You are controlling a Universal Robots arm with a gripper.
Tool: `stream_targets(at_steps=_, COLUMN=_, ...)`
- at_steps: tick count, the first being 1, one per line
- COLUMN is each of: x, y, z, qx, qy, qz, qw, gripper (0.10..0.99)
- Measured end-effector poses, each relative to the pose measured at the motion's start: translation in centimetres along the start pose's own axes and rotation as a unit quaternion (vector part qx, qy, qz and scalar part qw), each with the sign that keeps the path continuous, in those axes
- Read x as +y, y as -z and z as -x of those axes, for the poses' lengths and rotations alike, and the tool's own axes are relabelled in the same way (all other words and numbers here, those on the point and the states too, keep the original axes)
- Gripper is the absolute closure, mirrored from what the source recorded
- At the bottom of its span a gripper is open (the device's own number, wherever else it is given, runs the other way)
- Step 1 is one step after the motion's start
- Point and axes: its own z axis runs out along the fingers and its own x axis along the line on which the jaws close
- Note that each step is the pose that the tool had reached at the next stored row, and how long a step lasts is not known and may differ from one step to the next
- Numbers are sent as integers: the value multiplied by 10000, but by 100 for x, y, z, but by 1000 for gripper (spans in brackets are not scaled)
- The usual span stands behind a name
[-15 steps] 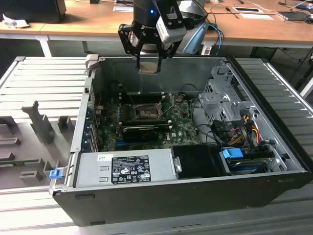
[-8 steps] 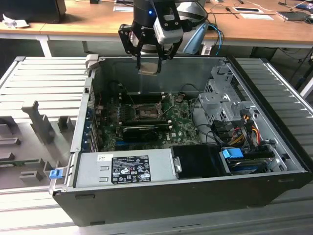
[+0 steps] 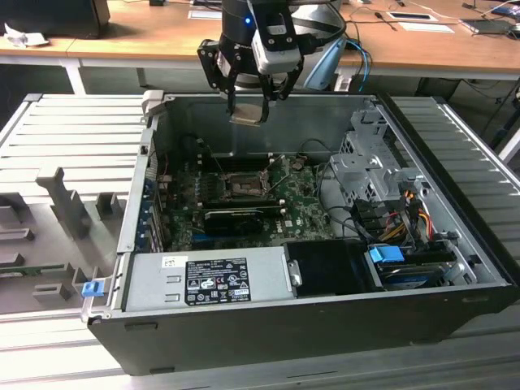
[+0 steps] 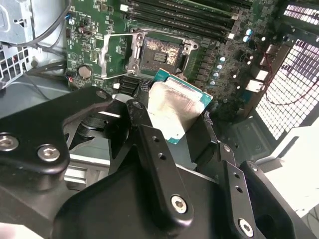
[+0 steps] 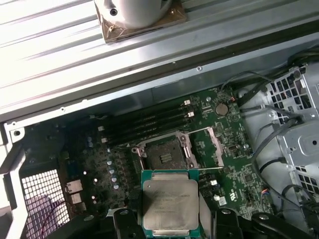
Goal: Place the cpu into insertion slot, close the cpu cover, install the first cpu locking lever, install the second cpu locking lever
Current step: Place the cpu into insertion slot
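Observation:
My gripper (image 3: 248, 101) hangs above the open computer case, shut on the cpu (image 3: 247, 115). In both wrist views the cpu (image 4: 174, 107) (image 5: 169, 201) is a square chip with a silver-grey top and a green edge, pinched by its sides between the black fingers (image 4: 149, 144). The insertion slot (image 3: 242, 185) (image 4: 159, 55) (image 5: 164, 153) lies on the green board well below the chip, dark and bare. The cpu cover (image 4: 115, 56) (image 5: 208, 145) stands swung open beside the slot. A thin wire lever (image 5: 199, 131) runs along the slot's edge, raised.
A long black card (image 3: 236, 218) lies just in front of the slot, and black memory sticks (image 5: 149, 122) behind it. The power supply (image 3: 207, 280) fills the case front; a metal drive cage (image 3: 366, 158) and loose cables (image 3: 398, 215) are at the exterior view's right.

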Motion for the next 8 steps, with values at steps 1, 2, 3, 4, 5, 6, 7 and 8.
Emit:
stream_targets(at_steps=1, x=0, y=0, z=0, qx=-2, qy=-20, qz=1, qw=10000, gripper=545)
stream_targets(at_steps=2, x=0, y=-1, z=0, qx=-4, qy=-48, qz=1, qw=10000, gripper=545)
stream_targets(at_steps=3, x=0, y=-1, z=0, qx=-5, qy=-58, qz=1, qw=10000, gripper=545)
stream_targets(at_steps=4, x=0, y=-2, z=0, qx=-6, qy=-68, qz=2, qw=10000, gripper=545)
stream_targets(at_steps=5, x=0, y=-2, z=0, qx=-7, qy=-77, qz=2, qw=10000, gripper=545)
stream_targets(at_steps=6, x=0, y=-2, z=0, qx=-8, qy=-89, qz=2, qw=10000, gripper=545)
stream_targets(at_steps=7, x=0, y=-3, z=0, qx=-10, qy=-109, qz=2, qw=9999, gripper=545)
stream_targets(at_steps=8, x=0, y=-4, z=0, qx=-12, qy=-134, qz=3, qw=9999, gripper=545)
